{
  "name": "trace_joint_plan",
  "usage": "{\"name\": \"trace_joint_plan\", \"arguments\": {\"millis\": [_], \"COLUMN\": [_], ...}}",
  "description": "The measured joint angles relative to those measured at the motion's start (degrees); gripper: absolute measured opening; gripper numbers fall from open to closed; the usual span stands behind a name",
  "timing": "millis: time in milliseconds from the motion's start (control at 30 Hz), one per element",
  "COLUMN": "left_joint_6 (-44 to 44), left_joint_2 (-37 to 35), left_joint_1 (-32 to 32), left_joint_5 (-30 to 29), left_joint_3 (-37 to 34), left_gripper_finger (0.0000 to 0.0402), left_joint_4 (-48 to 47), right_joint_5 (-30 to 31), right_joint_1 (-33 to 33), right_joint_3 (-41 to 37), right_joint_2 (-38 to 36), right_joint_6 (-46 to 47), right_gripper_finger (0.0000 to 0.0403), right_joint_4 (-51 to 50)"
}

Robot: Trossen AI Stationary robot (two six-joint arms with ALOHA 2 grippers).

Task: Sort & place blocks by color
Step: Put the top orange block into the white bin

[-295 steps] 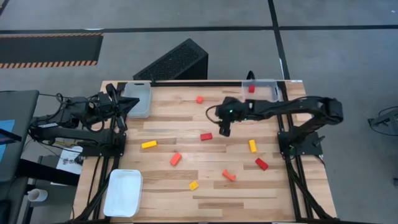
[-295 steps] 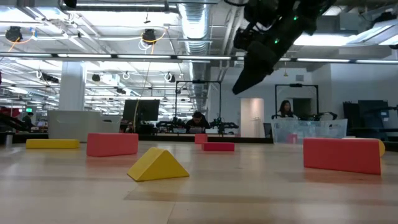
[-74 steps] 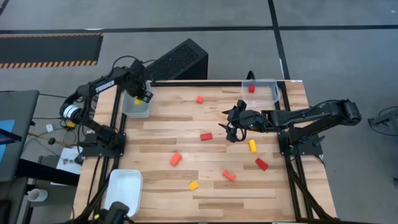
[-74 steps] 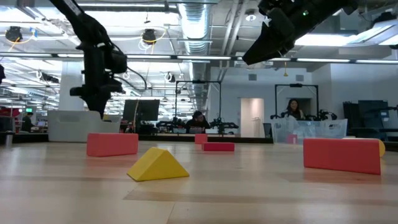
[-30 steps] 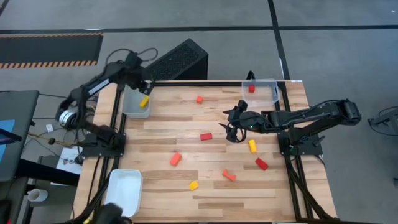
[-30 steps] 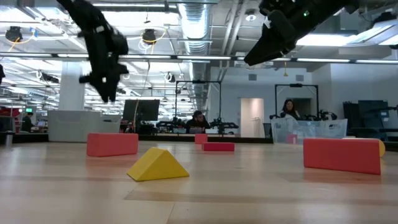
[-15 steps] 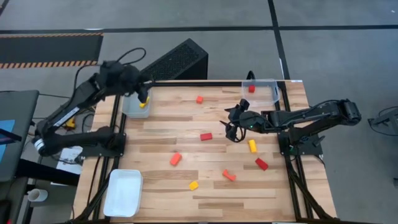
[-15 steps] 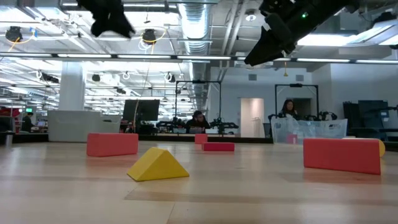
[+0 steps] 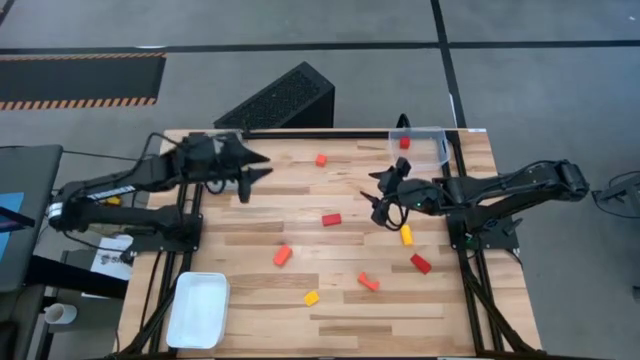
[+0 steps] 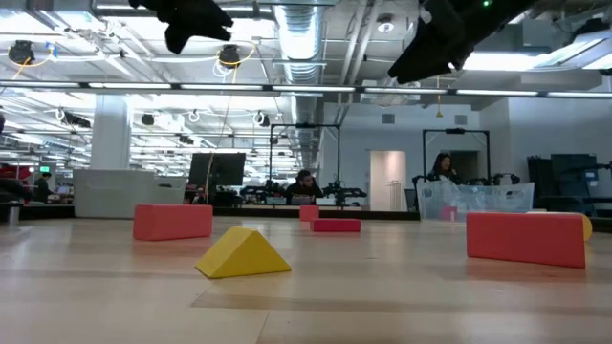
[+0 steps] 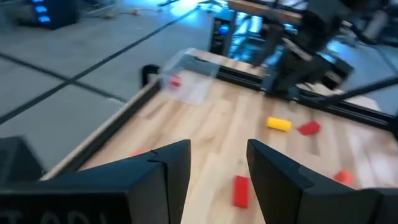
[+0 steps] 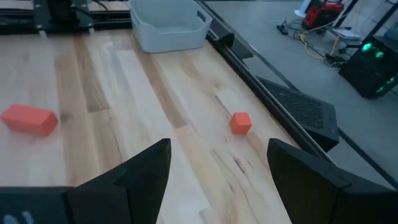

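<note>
1. Left gripper [image 9: 250, 167] has swung off the far-left tray and now hangs over the table, fingers spread, empty; the yellow block it carried is likely in that tray, hidden under the arm.
2. Right gripper [image 9: 380, 197] still hovers mid-table, fingers apart, empty.
3. Loose blocks: red bar [image 9: 331, 219] between the grippers, orange cube [image 9: 321, 159] far, yellow block [image 9: 406, 235] just beside the right gripper.
4. Clear tray [image 9: 437, 147] far right holds one red block [image 9: 404, 143]; white tray [image 9: 198, 309] near left.
5. Nothing blocks the red bar.
</note>
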Motion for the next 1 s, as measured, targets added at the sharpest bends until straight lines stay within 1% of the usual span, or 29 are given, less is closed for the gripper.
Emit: {"name": "trace_joint_plan", "arguments": {"millis": [100, 267, 333, 433, 567, 667, 767, 900, 1000], "left_joint_6": [-0.14, 0.08, 1.68, 2.79, 0.22, -0.79, 0.44, 0.72, 2.28], "left_joint_2": [1.36, 2.20, 2.14, 2.20, 3.66, 6.48, 9.65, 13.85, 16.82], "left_joint_1": [-3.81, -9.95, -12.43, -14.95, -17.69, -20.02, -21.70, -22.03, -20.60], "left_joint_5": [-0.09, -0.53, -2.16, -3.77, -3.25, -3.01, -3.25, -6.33, -8.63], "left_joint_3": [-0.94, -1.80, -2.43, -3.53, -3.76, -3.87, -3.87, -3.87, -3.87], "left_gripper_finger": [0.0141, 0.0141, 0.0141, 0.0141, 0.0141, 0.0141, 0.0141, 0.0141, 0.0143], "left_joint_4": [4.02, 10.05, 13.04, 13.30, 11.06, 10.39, 9.91, 9.77, 9.63], "right_joint_5": [-0.07, -2.00, -2.11, -2.30, -2.43, -3.08, -3.59, -3.72, -3.27], "right_joint_1": [1.10, 2.54, 3.20, 4.16, 5.59, 6.65, 7.76, 9.22, 10.39], "right_joint_3": [0.00, 0.00, 0.00, 0.00, -0.02, -0.02, -0.07, -0.07, -0.07], "right_joint_2": [0.05, 0.11, 0.62, 1.59, 2.84, 3.99, 5.07, 5.46, 5.45], "right_joint_6": [0.63, 5.07, 6.08, 6.39, 7.55, 8.96, 10.40, 13.08, 14.88], "right_gripper_finger": [0.0290, 0.0290, 0.0290, 0.0290, 0.0290, 0.0290, 0.0290, 0.0290, 0.0290], "right_joint_4": [-1.99, -6.55, -6.60, -5.89, -5.92, -5.92, -5.63, -5.91, -5.90]}}
